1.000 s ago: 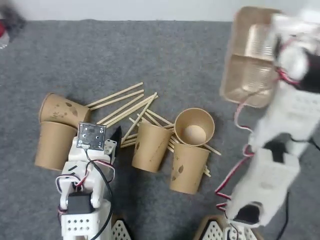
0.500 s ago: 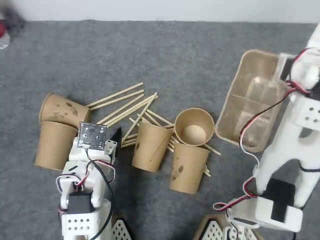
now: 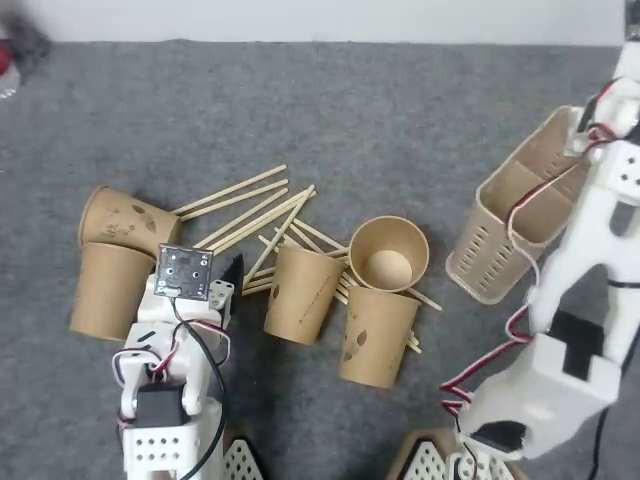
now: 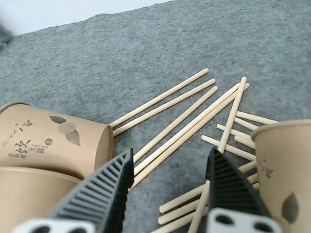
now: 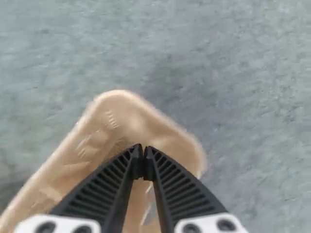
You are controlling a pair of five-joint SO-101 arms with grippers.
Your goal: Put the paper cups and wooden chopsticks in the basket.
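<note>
Tabletop scene from above: grey carpet [image 3: 300, 100] covers the whole surface; five brown paper cups [image 3: 300, 292] and a loose scatter of wooden chopsticks [image 3: 245, 215] lie across its middle and left; two of the cups rest touching each other at the left, both showing their sides; three more cluster in the middle, one of them turning its open mouth up to the camera, the other two showing their sides; most chopsticks fan out between the two groups, and several poke out from beneath the middle cluster; the left gripper [image 4: 170, 160] sits low between the left pair and the middle cluster, its two black ribbed jaws spread wide apart with nothing between them, chopsticks on the carpet just beyond and a cup to either side; well apart from the cups, at the right of the table, a beige plastic basket [image 3: 500, 250] with inner dividers and a slotted wall hangs tilted in the air; the right gripper [image 5: 144, 155] is pinched together on the basket's rounded rim, jaws meeting on the edge; no cup or chopstick is inside the basket.
</note>
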